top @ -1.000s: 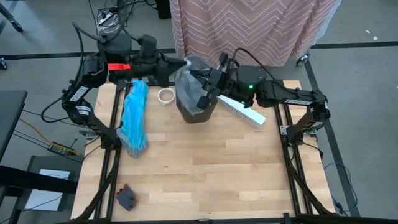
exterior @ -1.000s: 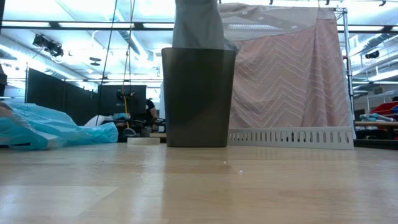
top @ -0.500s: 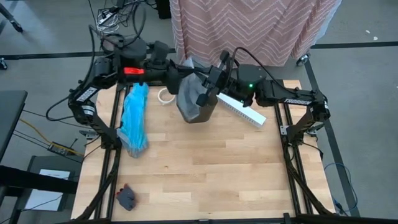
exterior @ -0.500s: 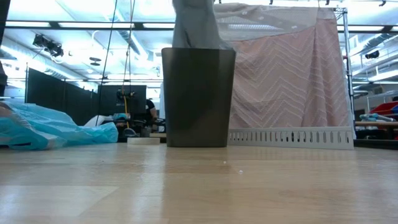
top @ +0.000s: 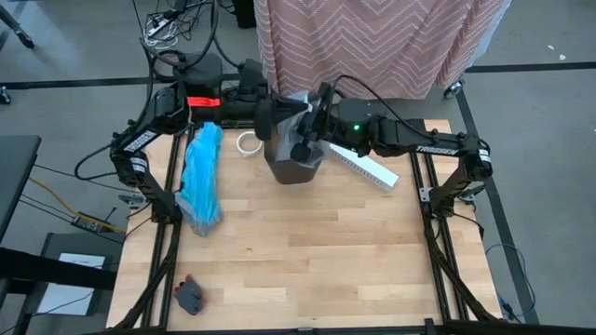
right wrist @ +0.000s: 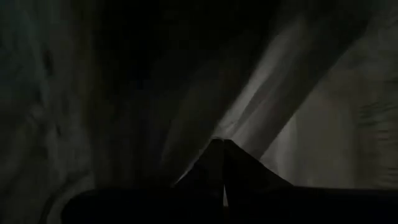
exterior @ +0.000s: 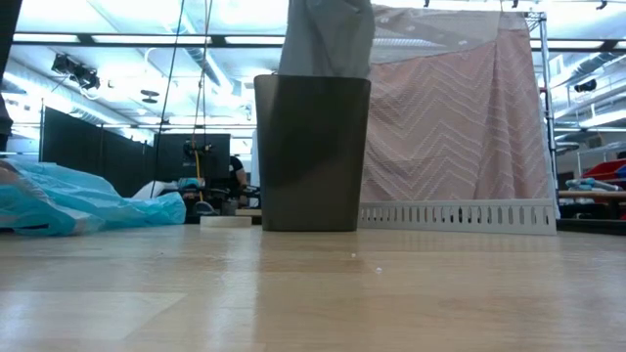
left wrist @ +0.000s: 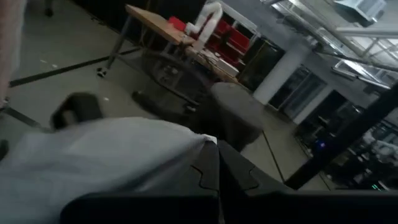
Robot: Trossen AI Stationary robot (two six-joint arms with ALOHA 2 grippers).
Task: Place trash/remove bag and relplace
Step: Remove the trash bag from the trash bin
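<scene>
Gripping the grey bag (top: 291, 113) from opposite sides, both claws meet above the dark bin (top: 294, 166) near the far edge of the wooden surface (top: 307, 251). The left claw (top: 272, 113) reaches in from the left with its fingers pressed together on the bag's plastic, and its wrist view shows pale grey film bunched right at the closed fingertips (left wrist: 219, 163). The right claw (top: 304, 130) comes from the right and is likewise clamped on the bag; its wrist view is filled with dim folds of the plastic around the closed fingers (right wrist: 222, 163). Seen from table height, the bag (exterior: 329, 39) rises out of the top of the bin (exterior: 312, 152) as a grey column, its lower part inside the bin. The turquoise replacement bag (top: 201, 177) lies stretched out on the left side of the surface, well apart from the bin. A white tape ring (top: 248, 143) sits between that blue bag and the bin, and a long white box (top: 365, 166) lies just right of the bin. A small dark object (top: 190, 296) with a red spot rests near the front left corner. A pink patterned cloth (top: 372, 42) hangs behind the surface.
</scene>
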